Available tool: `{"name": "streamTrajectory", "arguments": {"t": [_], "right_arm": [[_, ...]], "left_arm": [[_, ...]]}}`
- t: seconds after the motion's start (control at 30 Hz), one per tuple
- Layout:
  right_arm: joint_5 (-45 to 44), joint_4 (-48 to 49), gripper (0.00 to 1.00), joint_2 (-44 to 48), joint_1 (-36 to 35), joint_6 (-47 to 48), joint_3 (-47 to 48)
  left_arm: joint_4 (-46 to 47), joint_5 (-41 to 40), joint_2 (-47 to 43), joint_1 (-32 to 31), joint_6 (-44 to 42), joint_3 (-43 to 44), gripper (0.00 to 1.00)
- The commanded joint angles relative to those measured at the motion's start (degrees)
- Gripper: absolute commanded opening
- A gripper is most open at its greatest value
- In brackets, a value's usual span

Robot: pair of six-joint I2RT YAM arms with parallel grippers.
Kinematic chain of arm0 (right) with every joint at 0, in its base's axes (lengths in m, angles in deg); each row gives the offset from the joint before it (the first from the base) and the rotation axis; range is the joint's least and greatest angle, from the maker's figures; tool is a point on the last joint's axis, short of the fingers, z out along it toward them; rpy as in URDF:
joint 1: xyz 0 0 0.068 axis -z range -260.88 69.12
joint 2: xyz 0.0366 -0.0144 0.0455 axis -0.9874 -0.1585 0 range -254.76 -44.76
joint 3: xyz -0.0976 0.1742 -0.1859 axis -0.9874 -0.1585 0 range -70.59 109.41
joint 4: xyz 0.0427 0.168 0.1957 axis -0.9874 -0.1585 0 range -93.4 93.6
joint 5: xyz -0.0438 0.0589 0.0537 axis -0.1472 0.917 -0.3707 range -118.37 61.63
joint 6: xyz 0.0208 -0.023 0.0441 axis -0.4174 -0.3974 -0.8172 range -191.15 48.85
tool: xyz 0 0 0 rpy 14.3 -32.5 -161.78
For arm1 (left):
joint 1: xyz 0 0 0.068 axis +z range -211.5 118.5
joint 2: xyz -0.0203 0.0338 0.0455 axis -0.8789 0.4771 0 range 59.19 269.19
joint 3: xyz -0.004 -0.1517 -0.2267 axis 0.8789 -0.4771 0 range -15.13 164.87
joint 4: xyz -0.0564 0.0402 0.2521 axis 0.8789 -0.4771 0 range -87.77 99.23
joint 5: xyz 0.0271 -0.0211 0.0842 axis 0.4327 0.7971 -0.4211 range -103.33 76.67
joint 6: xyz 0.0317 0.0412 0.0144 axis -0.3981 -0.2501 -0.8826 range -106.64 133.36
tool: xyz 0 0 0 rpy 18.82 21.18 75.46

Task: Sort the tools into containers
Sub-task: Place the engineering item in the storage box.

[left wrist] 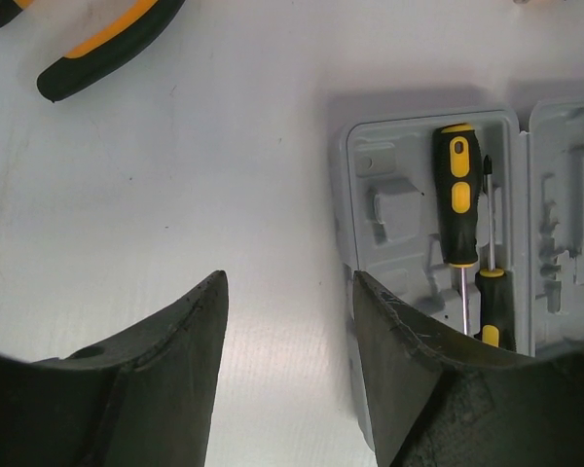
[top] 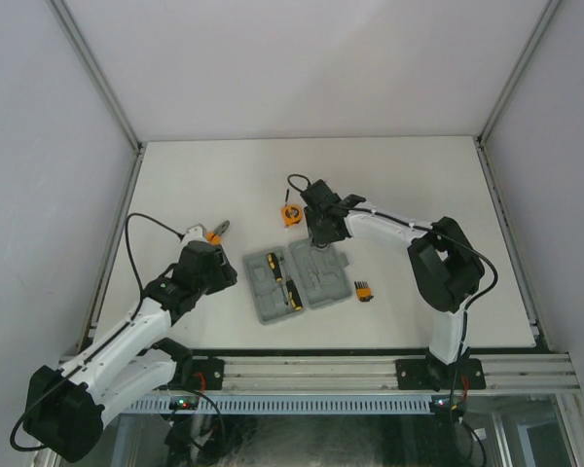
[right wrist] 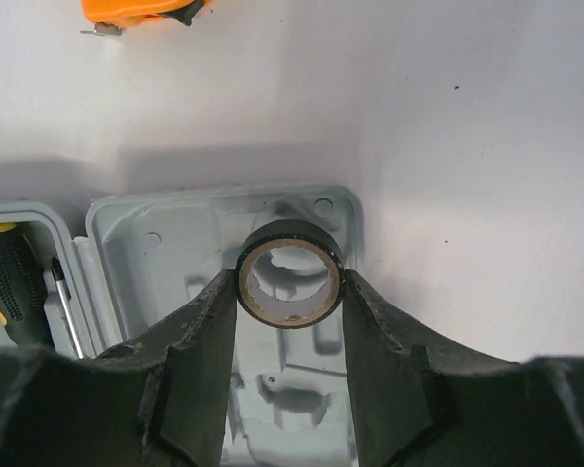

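Right gripper (right wrist: 290, 287) pinches ring (right wrist: 292, 233) by sides, so I can lower it into case (right wrist: 165, 248) recess; left gripper (left wrist: 290, 311) part-open, empty.

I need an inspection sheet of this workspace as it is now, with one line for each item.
Surface: white table, flat.
Job's things: grey tool case lies open with two screwdrivers in one half; pliers, tape measure and bit set lie on the table outside it.
Clutter: nothing seen.
End effectors: left end effector open and empty, beside the case; right end effector shut on the dark ring, above the case's other half.
Cables: black cable loops beside the left arm; a second cable loops at the right wrist.
Surroundings: plain walls on three sides; metal rail at the near edge.
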Motion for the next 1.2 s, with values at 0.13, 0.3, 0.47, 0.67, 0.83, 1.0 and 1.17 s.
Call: {"name": "streamTrajectory", "arguments": {"t": [0.13, 0.3, 0.47, 0.67, 0.83, 1.0, 1.17], "right_arm": [[-1.0, -3.6, 0.36, -2.9, 0.5, 1.4, 5.7], [-1.2, -4.1, 0.37, -3.5, 0.5, 1.5, 5.7], [-1.4, -4.2, 0.38, -4.3, 0.7, 1.6, 5.7], [-1.2, -4.1, 0.41, -5.1, 0.7, 1.7, 5.9], [-2.0, -4.1, 0.47, -5.7, 0.9, 1.9, 6.3], [-2.5, -4.3, 0.52, -6.0, 0.9, 2.1, 6.7], [-3.1, -4.4, 0.55, -5.7, 0.9, 2.5, 7.1]], "left_arm": [[1.4, 0.6, -0.1, 0.3, -0.1, -0.6, 0.58], [1.4, 0.7, 0.2, 0.3, -0.1, -0.6, 0.58], [1.4, 0.7, 0.2, 0.3, -0.1, -0.6, 0.57], [1.4, 0.7, 0.4, 0.3, 0.0, -0.4, 0.57], [1.4, 0.7, 0.4, 0.3, -0.1, -0.3, 0.57], [1.2, 0.8, 0.4, 0.3, -0.1, -0.1, 0.57], [0.9, 0.6, 0.1, 0.3, -0.2, -0.2, 0.57]]}}
